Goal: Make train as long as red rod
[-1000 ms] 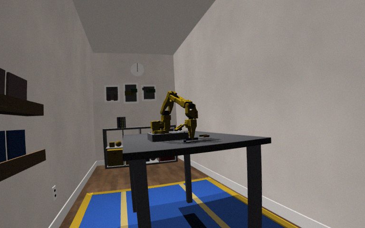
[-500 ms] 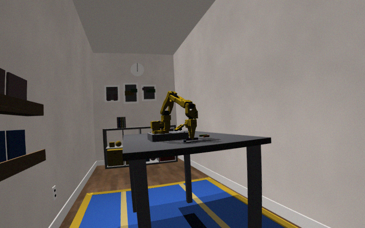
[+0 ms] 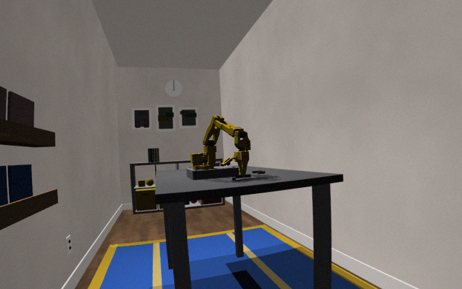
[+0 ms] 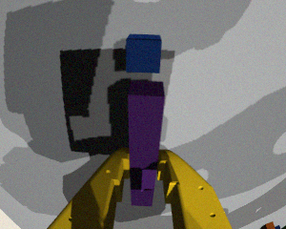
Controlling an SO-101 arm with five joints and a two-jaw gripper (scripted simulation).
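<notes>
In the wrist view my gripper [image 4: 144,183] is shut on the near end of a purple rod [image 4: 145,124]. The rod points away from me, just above the table. A small blue rod [image 4: 143,53] lies flat on the table right beyond the purple rod's far end, roughly in line with it, with a small gap between them. In the exterior view the gripper [image 3: 242,171] is low over the dark table [image 3: 290,180], with the purple rod [image 3: 241,177] under it. The red rod is not clearly visible.
The arm's base [image 3: 204,171] stands at the back of the table. A few small rods [image 3: 258,172] lie to the right of the gripper; an orange bit shows at the wrist view's lower right corner [image 4: 272,225]. A shelf unit [image 3: 144,186] stands behind the table.
</notes>
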